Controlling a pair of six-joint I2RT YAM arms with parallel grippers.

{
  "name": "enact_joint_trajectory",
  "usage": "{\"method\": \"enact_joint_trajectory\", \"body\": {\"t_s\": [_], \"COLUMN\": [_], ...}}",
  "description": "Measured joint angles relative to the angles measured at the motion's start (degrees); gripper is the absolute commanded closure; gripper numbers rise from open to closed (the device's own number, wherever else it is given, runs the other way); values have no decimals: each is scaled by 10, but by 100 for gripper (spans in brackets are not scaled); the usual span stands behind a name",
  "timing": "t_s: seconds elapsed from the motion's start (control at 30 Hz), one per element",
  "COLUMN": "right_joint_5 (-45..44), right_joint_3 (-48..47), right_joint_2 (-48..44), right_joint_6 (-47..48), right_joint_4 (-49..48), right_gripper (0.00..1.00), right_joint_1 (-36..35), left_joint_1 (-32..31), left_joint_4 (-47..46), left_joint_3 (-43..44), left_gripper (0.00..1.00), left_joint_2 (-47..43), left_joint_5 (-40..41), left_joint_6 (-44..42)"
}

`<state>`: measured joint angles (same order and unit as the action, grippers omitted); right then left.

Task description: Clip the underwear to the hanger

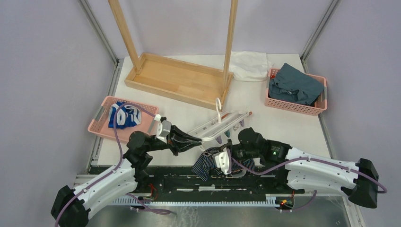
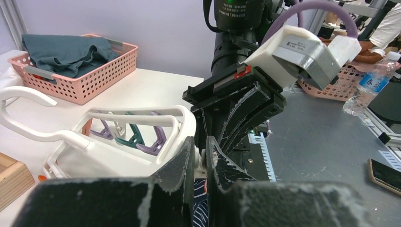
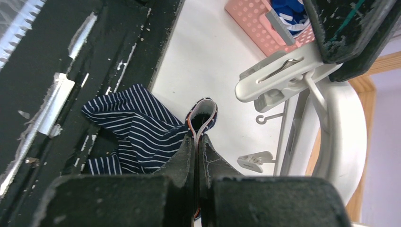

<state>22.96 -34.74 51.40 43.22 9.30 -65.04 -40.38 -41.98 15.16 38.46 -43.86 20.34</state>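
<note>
Pinstriped underwear (image 3: 137, 132) hanging at near edge of table (image 1: 283, 125). Waistband fold pinched shut in right gripper (image 3: 196, 139), held beside white clip (image 3: 276, 78) of hanger (image 1: 222, 125). Clip clamped in left gripper (image 1: 197, 141). Clipping not yet done.
</note>
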Motion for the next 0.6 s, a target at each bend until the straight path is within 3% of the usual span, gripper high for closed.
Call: {"method": "enact_joint_trajectory", "body": {"t_s": [0.6], "right_joint_5": [-26], "right_joint_3": [3], "right_joint_2": [2], "right_joint_6": [88], "right_joint_4": [-9], "right_gripper": [100], "right_joint_1": [-2], "left_joint_1": [0], "left_joint_4": [18], "left_joint_3": [10], "left_gripper": [97], "left_joint_2": [5], "left_joint_5": [0], "left_joint_6": [3]}}
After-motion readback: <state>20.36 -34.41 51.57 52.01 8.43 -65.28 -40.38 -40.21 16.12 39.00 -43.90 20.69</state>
